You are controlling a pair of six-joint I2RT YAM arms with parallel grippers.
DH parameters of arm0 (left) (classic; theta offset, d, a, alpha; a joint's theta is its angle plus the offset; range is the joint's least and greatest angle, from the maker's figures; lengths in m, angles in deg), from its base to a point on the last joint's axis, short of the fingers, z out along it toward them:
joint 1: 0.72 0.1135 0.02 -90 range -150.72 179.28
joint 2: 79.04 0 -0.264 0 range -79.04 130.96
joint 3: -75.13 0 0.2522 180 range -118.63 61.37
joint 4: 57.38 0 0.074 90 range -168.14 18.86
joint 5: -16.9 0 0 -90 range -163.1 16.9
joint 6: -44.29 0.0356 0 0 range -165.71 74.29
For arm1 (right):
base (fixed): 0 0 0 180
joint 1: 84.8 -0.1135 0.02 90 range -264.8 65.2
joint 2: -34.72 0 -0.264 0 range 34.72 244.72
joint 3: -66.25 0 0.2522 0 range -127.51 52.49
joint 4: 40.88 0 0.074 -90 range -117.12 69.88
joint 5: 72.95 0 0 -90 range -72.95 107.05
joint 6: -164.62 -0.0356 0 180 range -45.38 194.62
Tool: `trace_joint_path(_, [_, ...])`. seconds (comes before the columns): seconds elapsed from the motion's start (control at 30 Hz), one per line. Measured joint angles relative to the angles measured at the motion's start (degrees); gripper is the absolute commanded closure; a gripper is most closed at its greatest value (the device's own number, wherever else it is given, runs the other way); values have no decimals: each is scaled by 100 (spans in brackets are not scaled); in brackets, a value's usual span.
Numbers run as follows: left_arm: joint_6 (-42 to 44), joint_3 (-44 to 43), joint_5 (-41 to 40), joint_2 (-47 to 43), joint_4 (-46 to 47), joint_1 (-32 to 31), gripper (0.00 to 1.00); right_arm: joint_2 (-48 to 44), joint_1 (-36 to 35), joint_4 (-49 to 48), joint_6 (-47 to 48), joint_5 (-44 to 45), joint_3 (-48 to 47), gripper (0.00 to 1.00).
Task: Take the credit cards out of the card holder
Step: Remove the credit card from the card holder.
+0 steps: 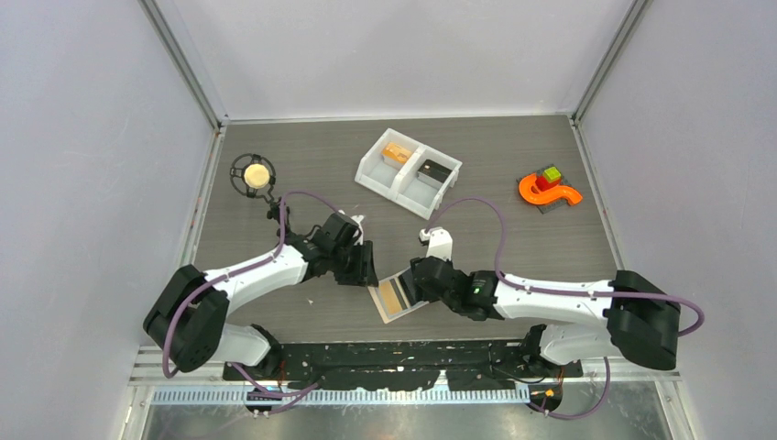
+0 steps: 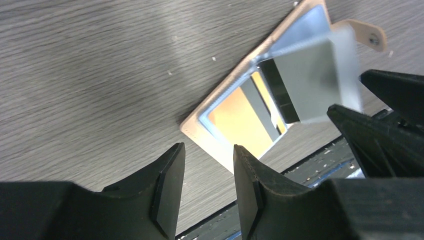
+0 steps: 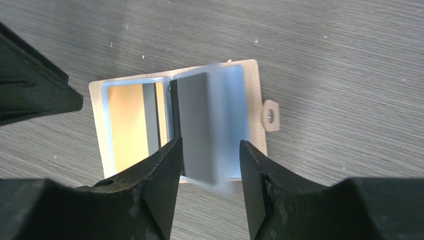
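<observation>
Inventory from my remote station, largest item first:

1. Grey wood-grain table.
2. Left arm: reaches from its base toward the centre, wrist bent down.
3. Right arm: lies low and stretches leftward across the near table.
4. White bin: two compartments, far centre, well apart from both arms.
5. Left gripper: I see its jaws partly apart with bare table and the card holder's beige edge between them. It holds nothing and hovers just beside the card holder's left edge.
6. Right gripper: jaws partly apart, straddling a raised clear sleeve. I cannot tell whether they pinch it.
7. Card holder: lies open and flat near the table's near edge, between both grippers.
8. Orange card: in the left pocket.
9. Dark card: inside the raised sleeve.
10. Snap tab: juts from the right edge.
</observation>
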Motion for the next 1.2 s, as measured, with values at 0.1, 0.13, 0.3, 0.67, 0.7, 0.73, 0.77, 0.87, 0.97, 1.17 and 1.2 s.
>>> trace_joint_path(0.1, [-118,2,120,-55,162,-55,58,-195,70,31,81,63,26,51])
trace_joint_path(0.13, [-146,9,160,-66,236,-68,58,-245,76,28,120,66,24,51])
trace_joint_path(0.3, [-472,269,321,-83,1014,-125,58,-295,179,-127,321,20,59,52])
trace_joint_path(0.67, [-1320,852,450,339,2667,-328,58,-269,1226,-1255,599,-1351,688,55])
trace_joint_path(0.7, [-1360,852,439,367,2774,-352,58,-243,1314,-1362,601,-1488,765,56])
trace_joint_path(0.73, [-1392,852,422,400,2870,-374,58,-210,1377,-1445,601,-1596,817,56])
trace_joint_path(0.77, [-1438,852,396,435,2959,-393,58,-170,1447,-1532,601,-1718,868,56])
trace_joint_path(0.87, [-1493,852,339,570,3108,-442,59,-76,1569,-1711,601,-1989,946,56])
trace_joint_path(0.97, [-1532,852,282,739,3217,-472,59,-44,1600,-1875,601,-2181,970,57])
trace_joint_path(1.17, [-1622,852,188,852,3390,-516,59,-42,1606,-2024,597,-2343,973,58])
trace_joint_path(1.2, [-1624,852,184,861,3407,-525,59,-42,1606,-2033,597,-2347,973,58])
